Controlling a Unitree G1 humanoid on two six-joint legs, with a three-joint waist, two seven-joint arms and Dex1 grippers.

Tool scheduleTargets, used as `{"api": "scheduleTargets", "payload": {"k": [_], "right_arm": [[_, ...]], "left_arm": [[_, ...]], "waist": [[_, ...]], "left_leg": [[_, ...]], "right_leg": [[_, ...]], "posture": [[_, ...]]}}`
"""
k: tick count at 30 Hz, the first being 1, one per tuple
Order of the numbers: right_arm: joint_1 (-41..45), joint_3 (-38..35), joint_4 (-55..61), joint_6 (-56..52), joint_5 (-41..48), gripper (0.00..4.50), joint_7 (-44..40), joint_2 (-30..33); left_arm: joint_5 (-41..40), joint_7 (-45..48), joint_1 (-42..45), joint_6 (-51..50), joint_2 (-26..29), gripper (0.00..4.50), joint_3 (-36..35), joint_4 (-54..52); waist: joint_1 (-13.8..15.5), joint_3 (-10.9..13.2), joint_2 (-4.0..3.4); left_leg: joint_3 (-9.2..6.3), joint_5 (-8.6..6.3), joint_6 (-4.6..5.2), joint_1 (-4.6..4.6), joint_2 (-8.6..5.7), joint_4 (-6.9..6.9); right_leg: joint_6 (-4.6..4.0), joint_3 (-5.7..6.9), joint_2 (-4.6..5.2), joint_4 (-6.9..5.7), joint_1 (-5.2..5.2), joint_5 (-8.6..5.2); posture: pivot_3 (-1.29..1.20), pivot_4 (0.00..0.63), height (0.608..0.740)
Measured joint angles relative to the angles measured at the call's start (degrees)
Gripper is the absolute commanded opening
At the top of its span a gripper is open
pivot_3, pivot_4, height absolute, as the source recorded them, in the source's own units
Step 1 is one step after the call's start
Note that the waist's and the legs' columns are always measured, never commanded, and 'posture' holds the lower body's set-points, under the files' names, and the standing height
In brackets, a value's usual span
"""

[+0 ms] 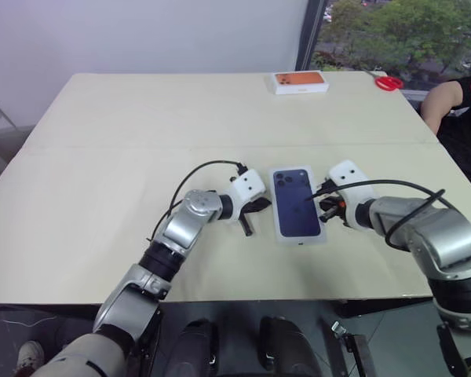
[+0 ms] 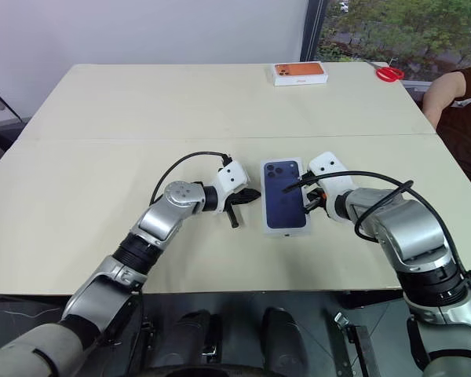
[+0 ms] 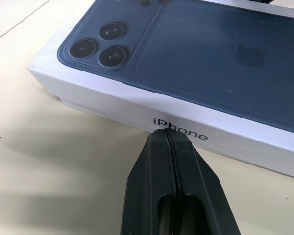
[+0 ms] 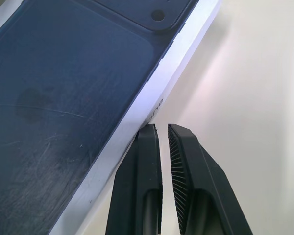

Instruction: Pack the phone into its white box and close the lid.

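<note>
The lid (image 1: 298, 206), white with a dark blue phone picture on top, sits closed over the white box (image 3: 67, 102), of which a thin edge shows under the lid's rim. The box lies flat near the table's front middle. The phone is hidden. My left gripper (image 1: 263, 206) is shut, with its tips (image 3: 170, 137) against the lid's left side wall by the printed lettering. My right gripper (image 1: 323, 206) is at the opposite long side. Its fingers (image 4: 147, 147) are shut to a thin slit with nothing between them, and the inner one touches the lid's edge (image 4: 152, 88).
An orange-topped box (image 1: 300, 82) lies at the table's far edge, and a red object (image 1: 388, 82) lies to its right. A person's arm (image 1: 443, 102) shows at the far right. The beige table (image 1: 102, 173) stretches wide on the left and behind the box.
</note>
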State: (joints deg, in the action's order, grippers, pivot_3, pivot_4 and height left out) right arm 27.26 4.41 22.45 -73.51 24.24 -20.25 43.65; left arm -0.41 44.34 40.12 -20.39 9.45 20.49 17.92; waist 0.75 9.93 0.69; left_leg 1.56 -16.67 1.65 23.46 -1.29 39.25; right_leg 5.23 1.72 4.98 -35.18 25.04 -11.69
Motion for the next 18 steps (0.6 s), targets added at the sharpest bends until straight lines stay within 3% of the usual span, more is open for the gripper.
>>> {"api": "scheduleTargets", "payload": {"k": [12,18], "right_arm": [[-0.62,-4.71,3.67,-0.97,-0.78,0.43,-1.06,1.87],[-0.78,-8.23,5.84,-1.90,0.55,0.43,-2.34,0.40]], "left_arm": [[-5.23,3.24,0.21,-2.83,1.63,0.00,-4.45,-5.95],[-3.50,0.06,5.77,-0.91,-1.96,0.00,-4.02,0.45]], "waist": [[0.04,0.00,0.00],[0.14,0.00,0.01]], "left_leg": [[0.00,0.00,0.00,0.00,0.00,0.01],[-0.01,0.00,0.00,-0.02,-0.04,0.03]], "right_leg": [[0.00,0.00,0.01,0.00,-0.01,0.00],[0.00,0.02,0.00,0.02,-0.07,0.00]], "posture": [[0.00,0.150,0.740],[0.00,0.150,0.740]]}}
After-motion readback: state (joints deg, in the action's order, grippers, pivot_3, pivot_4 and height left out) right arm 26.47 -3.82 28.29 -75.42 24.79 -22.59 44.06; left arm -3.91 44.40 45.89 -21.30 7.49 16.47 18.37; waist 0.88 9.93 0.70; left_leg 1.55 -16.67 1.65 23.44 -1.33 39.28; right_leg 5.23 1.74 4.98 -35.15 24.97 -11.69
